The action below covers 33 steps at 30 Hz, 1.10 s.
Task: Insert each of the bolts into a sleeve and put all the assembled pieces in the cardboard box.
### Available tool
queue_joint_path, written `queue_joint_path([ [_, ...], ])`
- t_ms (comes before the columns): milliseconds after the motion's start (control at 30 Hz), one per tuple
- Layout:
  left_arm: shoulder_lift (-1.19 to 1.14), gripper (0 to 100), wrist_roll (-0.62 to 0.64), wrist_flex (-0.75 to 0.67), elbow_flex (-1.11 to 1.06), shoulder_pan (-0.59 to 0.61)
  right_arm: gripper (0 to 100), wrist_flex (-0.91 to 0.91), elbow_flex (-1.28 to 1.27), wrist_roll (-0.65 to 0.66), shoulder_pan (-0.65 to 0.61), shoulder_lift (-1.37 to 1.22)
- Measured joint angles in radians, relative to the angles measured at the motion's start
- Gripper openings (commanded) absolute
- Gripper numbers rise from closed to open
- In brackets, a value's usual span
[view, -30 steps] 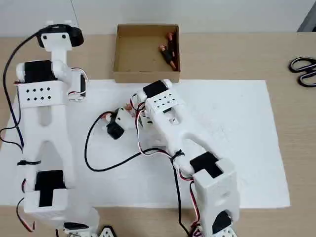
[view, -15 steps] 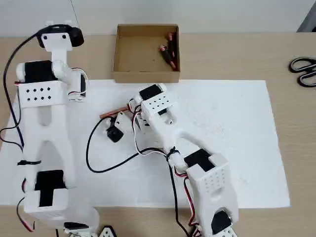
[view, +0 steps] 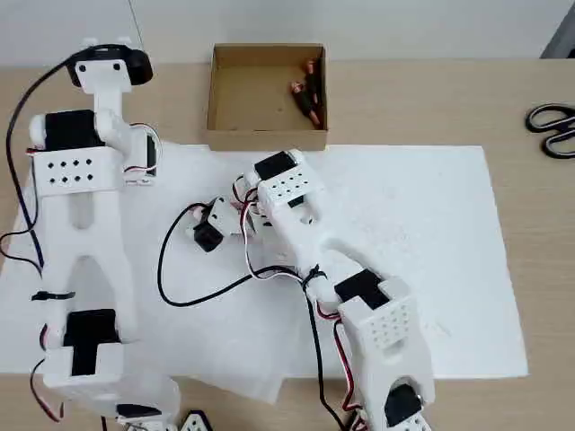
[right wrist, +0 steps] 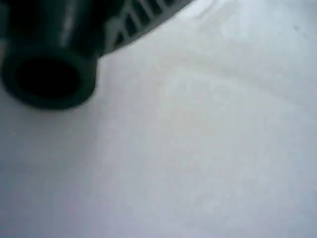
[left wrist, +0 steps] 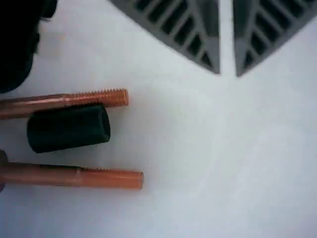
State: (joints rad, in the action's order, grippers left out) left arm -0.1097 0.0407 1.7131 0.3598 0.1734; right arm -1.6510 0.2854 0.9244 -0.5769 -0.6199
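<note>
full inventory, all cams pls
light wooden table: 1, tan, under everything
white paper sheets: 2, white, overlapping on the table
brown cardboard box: 1, brown, at the sheets' far edge
assembled bolt-and-sleeve pieces: seemingly 2, copper and black, inside the box
copper threaded bolts: 2, copper, on the sheet
loose black tubular sleeve: 1, black, between the bolts
held black tubular sleeve: 1, black, in the right gripper
black-handled scissors: 1, black, table's right edge
white robot arms: 2, white, side by side
left gripper: grey, slightly open, empty, near the bolts
right gripper: grey, shut on the held sleeve
</note>
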Motion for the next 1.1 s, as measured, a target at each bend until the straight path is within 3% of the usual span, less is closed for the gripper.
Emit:
queue_joint_path([
  [500,0.0,1,0.0,0.0,0.0,0.0,0.4,-0.052,0.081,-0.035,0.06,0.017],
  [867,0.048,1,0.003,0.0,0.0,-0.005,0.4,-0.063,0.08,-0.058,0.094,0.451],
  [1100,0.137,1,0.0,0.0,0.0,-0.071,0.4,-0.063,0.08,-0.213,0.118,0.76],
])
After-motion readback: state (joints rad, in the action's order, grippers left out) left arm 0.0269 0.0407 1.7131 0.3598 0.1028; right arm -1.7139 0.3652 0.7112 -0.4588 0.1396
